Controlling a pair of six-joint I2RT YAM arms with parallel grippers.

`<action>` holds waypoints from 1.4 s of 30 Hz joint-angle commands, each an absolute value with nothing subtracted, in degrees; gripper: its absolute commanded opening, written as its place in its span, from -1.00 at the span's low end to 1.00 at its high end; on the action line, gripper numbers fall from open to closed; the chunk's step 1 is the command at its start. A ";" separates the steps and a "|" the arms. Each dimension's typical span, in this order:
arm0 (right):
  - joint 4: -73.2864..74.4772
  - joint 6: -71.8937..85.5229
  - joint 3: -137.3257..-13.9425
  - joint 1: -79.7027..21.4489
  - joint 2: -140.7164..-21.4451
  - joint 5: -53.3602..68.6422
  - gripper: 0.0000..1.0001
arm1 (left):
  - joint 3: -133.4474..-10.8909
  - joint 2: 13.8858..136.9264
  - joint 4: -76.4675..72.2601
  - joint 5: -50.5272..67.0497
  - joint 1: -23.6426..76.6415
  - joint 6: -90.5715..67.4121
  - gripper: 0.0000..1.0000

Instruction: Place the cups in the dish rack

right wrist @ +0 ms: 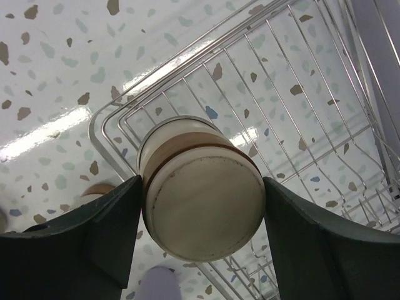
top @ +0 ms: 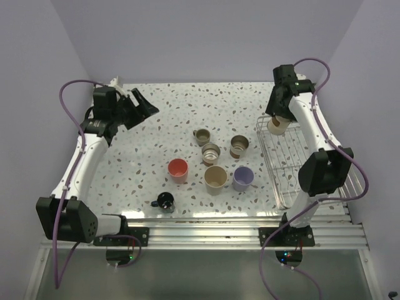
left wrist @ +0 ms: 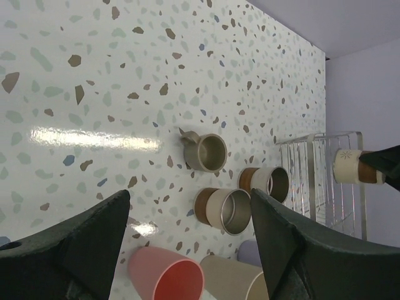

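- The right gripper [right wrist: 201,225] is holding a cream cup [top: 275,127] with a brown band.
- This cup is held over the far left corner of the dish rack [top: 281,165].
- The left gripper [left wrist: 189,206] is spread wide above the table [top: 137,162], and nothing is held in it.
- Seven more cups are seen on the table beside the rack, among them a red-pink cup [top: 178,169], a lavender cup [top: 243,177] and a dark blue cup [top: 165,201].
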State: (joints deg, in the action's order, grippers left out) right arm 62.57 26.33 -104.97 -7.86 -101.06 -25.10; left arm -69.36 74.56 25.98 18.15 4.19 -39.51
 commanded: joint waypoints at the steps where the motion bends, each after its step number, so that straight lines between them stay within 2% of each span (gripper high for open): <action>1: 60.12 27.59 -102.32 -7.65 -102.83 -27.33 -1.00 | -73.29 75.23 26.89 16.79 3.96 -37.27 0.61; 9: 50.90 29.18 -94.40 -7.56 -105.29 -23.56 -1.00 | -77.43 77.87 29.62 14.68 3.87 -35.69 0.59; 16: 47.82 28.74 -95.18 -7.47 -108.80 -23.12 -1.00 | -77.34 79.63 29.00 14.41 3.87 -36.03 0.57; 23: 50.62 29.09 -97.56 -7.56 -113.64 -22.06 -1.00 | -77.70 82.79 29.35 15.65 3.87 -36.21 0.53; 34: 50.71 29.27 -95.62 -7.56 -112.94 -21.18 -1.00 | -75.24 83.14 29.18 15.38 4.04 -36.39 0.51; 35: 50.89 29.27 -95.71 -7.65 -112.85 -21.09 -0.79 | -75.15 83.06 29.27 15.38 4.13 -36.39 0.50; 37: 50.89 29.27 -95.80 -7.56 -112.24 -21.01 -0.51 | -75.15 82.97 29.62 15.29 4.22 -36.39 0.50; 38: 50.71 29.27 -95.80 -7.65 -112.06 -20.74 -0.26 | -75.23 82.97 29.79 15.03 4.31 -36.30 0.50; 41: 50.54 29.44 -95.89 -7.56 -111.27 -20.22 0.02 | -75.15 82.71 30.14 14.77 4.39 -36.04 0.50; 42: 50.54 29.62 -96.15 -7.65 -111.10 -20.21 0.20 | -75.23 82.62 30.23 14.68 4.57 -35.95 0.50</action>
State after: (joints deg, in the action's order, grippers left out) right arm 49.67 28.08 -95.98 -7.38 -112.97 -22.81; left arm -75.31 83.46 29.23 14.94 4.21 -37.23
